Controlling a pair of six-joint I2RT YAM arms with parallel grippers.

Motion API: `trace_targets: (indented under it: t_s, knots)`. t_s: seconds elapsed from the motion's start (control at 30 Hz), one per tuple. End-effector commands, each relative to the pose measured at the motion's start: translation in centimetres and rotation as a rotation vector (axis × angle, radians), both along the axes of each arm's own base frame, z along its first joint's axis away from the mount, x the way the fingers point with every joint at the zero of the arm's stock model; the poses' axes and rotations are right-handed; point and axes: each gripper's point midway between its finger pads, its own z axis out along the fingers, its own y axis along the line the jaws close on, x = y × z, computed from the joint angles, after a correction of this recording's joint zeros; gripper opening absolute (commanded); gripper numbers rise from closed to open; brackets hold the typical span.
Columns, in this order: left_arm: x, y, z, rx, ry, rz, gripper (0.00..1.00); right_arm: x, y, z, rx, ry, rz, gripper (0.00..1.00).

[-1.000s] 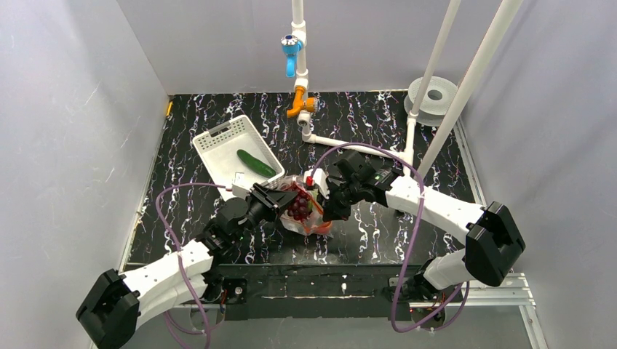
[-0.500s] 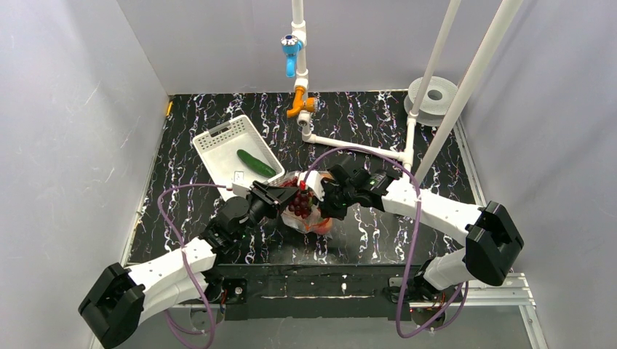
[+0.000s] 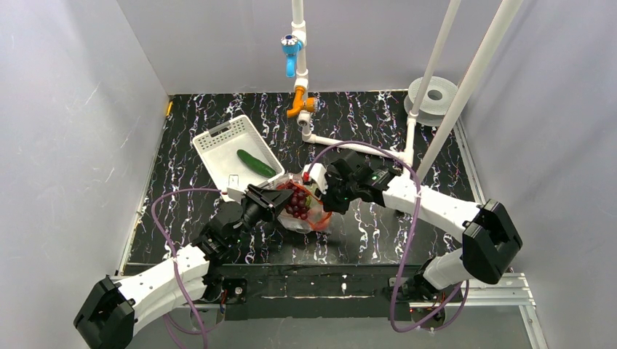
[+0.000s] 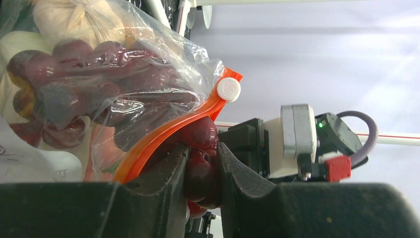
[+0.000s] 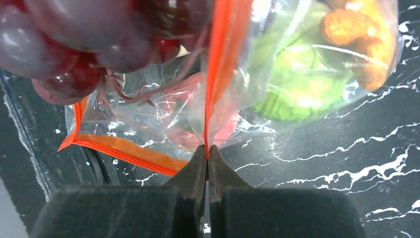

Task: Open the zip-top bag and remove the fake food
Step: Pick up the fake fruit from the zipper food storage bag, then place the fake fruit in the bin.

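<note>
Right end effector (image 5: 207, 150) pinches zip-top bag (image 5: 148, 121); left end effector (image 4: 202, 156) clamps grapes (image 4: 99, 82).

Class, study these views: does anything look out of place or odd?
The grape bunch sticks partly out of the mouth of the zip-top bag, with one grape squeezed in the left gripper.

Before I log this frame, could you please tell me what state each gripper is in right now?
Left gripper: closed on the grape bunch.
Right gripper: closed, pinching the zip-top bag by its orange strip.
</note>
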Motion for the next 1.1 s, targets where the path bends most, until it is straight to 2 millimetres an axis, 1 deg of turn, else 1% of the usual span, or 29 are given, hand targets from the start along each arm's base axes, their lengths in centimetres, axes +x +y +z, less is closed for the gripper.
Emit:
trace_targets:
  t_s: [0.0, 0.17, 0.3, 0.33, 0.47, 0.7, 1.07]
  knots:
    - [-0.3, -0.2, 2.7, -0.086, -0.052, -0.026, 0.0, 0.0, -0.5, 2.5, 0.096, 0.094, -0.035, 0.01]
    - [-1.7, -1.9, 2.8, -0.081, -0.033, -0.153, 0.0, 0.9, -1.5, 4.2, 0.161, 0.086, -0.077, 0.01]
    - [-2.7, -4.0, 3.7, -0.085, -0.041, -0.282, 0.0, 1.6, -2.3, 5.1, 0.188, 0.058, -0.108, 0.01]
    - [-2.8, -4.5, 4.4, -0.092, -0.049, -0.314, 0.0, 1.8, -2.4, 5.3, 0.194, 0.049, -0.114, 0.01]
    - [-3.2, -5.8, 5.0, -0.099, -0.056, -0.389, 0.0, 2.4, -3.1, 5.9, 0.207, 0.016, -0.142, 0.01]
    - [-3.9, -6.6, 6.0, -0.09, -0.058, -0.455, 0.0, 4.0, -4.2, 6.0, 0.196, -0.04, -0.214, 0.01]
    - [-4.9, -6.0, 7.1, -0.094, -0.074, -0.476, 0.0, 5.9, -5.4, 6.3, 0.185, -0.088, -0.299, 0.01]
